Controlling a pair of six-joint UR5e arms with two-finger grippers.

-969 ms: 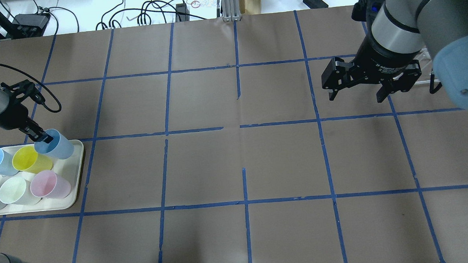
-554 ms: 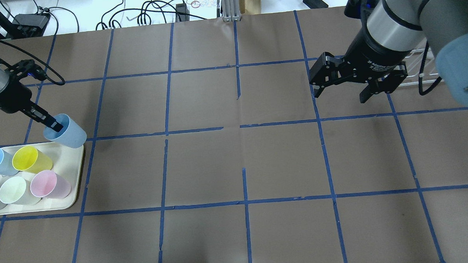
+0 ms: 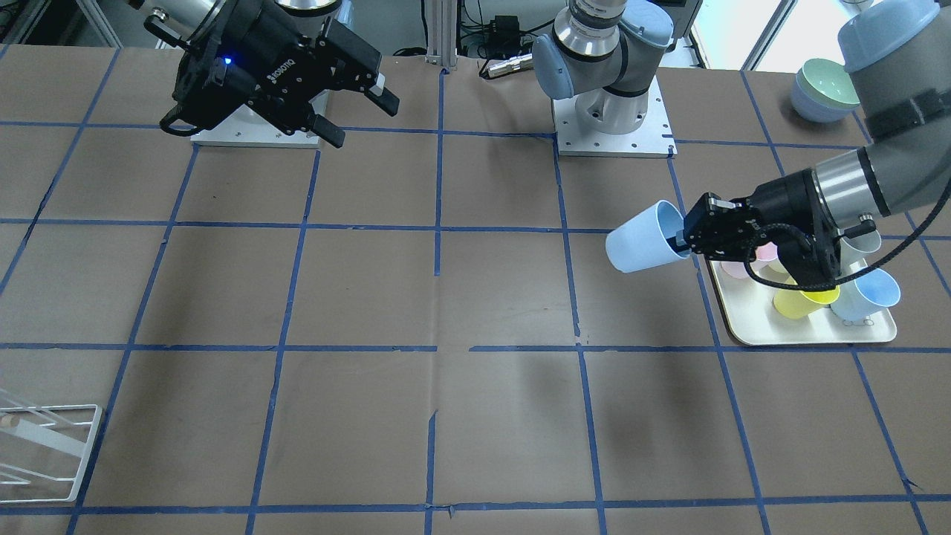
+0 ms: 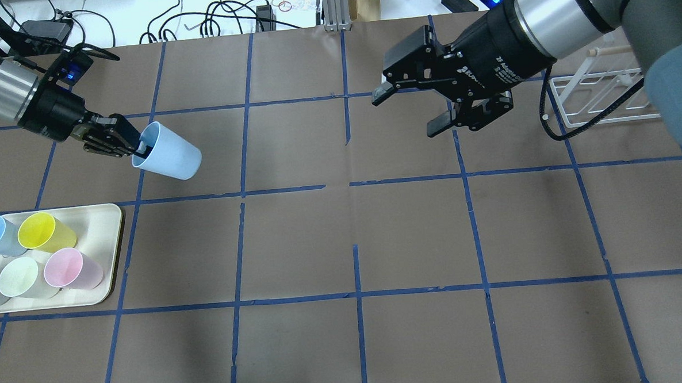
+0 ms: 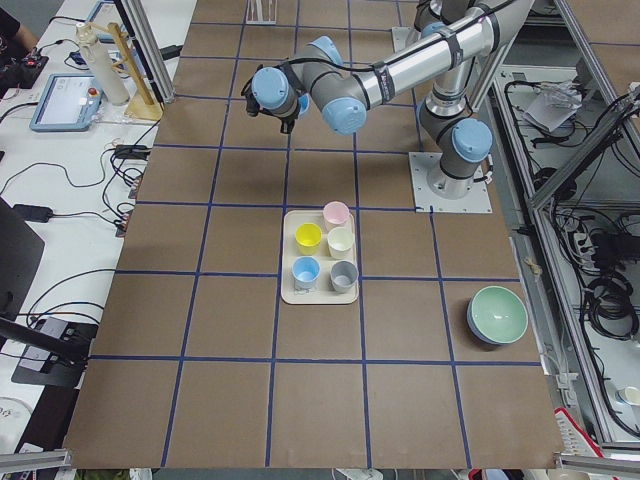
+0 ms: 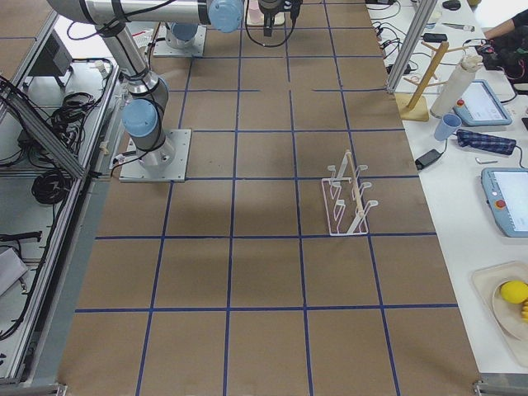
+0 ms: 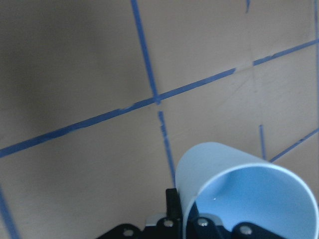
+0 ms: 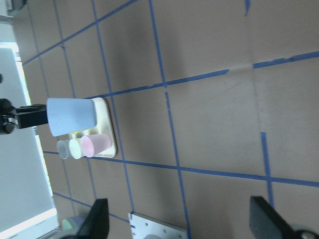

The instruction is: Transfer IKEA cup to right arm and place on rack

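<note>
smooth tapered blue plastic cup (image 4: 170, 158)

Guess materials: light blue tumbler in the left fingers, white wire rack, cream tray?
Light blue handleless tumbler: likely plastic; uniform opaque colour, thin wall, soft sheen inside. White wire rack: likely coated metal rod; thin rigid bars, plus a wooden-looking peg. Cream rectangular tray: probably plastic or melamine; smooth, matte, rounded rim.
</note>
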